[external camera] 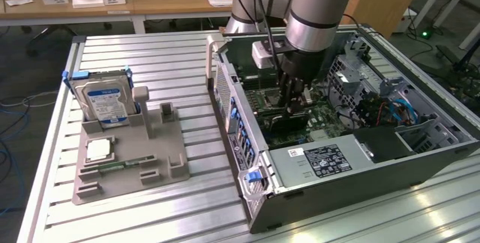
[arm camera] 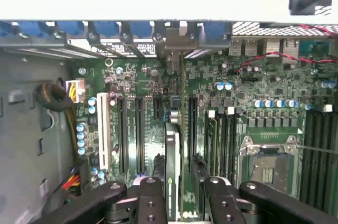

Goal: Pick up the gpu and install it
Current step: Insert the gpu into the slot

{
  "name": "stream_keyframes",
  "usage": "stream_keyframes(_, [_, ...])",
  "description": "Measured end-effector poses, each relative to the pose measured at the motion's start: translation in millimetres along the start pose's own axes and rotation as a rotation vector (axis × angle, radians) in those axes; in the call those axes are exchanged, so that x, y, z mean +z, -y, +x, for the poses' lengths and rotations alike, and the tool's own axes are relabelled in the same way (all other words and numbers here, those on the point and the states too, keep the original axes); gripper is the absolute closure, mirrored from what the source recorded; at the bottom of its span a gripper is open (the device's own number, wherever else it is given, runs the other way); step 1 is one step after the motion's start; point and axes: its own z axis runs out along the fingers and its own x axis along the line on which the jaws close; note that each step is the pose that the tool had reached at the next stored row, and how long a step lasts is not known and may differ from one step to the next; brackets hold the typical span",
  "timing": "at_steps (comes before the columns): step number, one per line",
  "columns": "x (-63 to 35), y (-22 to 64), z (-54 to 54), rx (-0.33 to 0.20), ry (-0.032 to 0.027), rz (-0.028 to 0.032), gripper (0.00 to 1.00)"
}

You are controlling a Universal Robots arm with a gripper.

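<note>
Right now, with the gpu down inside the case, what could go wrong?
1. The gpu, held edge-on in the pincer, may sit off its motherboard slot; pressing then could stress the board.
2. The card's bracket end could catch the rear slot frame.
3. The arm hangs low between the case walls, near the cables.

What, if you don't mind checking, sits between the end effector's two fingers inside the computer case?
In the wrist view, the gpu stands edge-on between the fingers of the end effector, over the motherboard slots.
</note>
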Motion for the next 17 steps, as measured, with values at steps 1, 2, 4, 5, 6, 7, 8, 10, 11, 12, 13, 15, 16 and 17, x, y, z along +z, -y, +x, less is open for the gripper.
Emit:
stream_keyframes(1, [0.1, 0.0, 0.0, 0.000, 0.0002, 0.0002, 0.66])
stream_keyframes(2, [0.1, 0.0, 0.0, 0.000, 0.0004, 0.0002, 0.66])
stream_keyframes(4, [0.1, 0.0, 0.0, 0.000, 0.0004, 0.0003, 0.67])
stream_keyframes(5, [0.0, 0.0, 0.0, 0.000, 0.0003, 0.0002, 0.67])
stream_keyframes(6, [0.0, 0.0, 0.0, 0.000, 0.0003, 0.0002, 0.74])
stream_keyframes(7, [0.0, 0.0, 0.0, 0.000, 0.0003, 0.0002, 0.80])
stream_keyframes(8, [0.0, 0.0, 0.0, 0.000, 0.0003, 0.0001, 0.85])
stream_keyframes(10, [0.0, 0.0, 0.0, 0.000, 0.0003, 0.0002, 0.89])
stream_keyframes(11, [0.0, 0.0, 0.0, 0.000, 0.0003, 0.0001, 0.89])
stream_keyframes(12, [0.0, 0.0, 0.0, 0.000, 0.0003, 0.0001, 0.89])
stream_keyframes(13, [0.0, 0.0, 0.0, 0.000, 0.0002, 0.0002, 0.89])
stream_keyframes(15, [0.0, 0.0, 0.0, 0.000, 0.0003, 0.0002, 0.89])
stream_keyframes(16, [0.0, 0.0, 0.0, 0.000, 0.0003, 0.0002, 0.89])
stream_keyframes(17, [0.0, 0.0, 0.0, 0.000, 0.0002, 0.0001, 0.89])
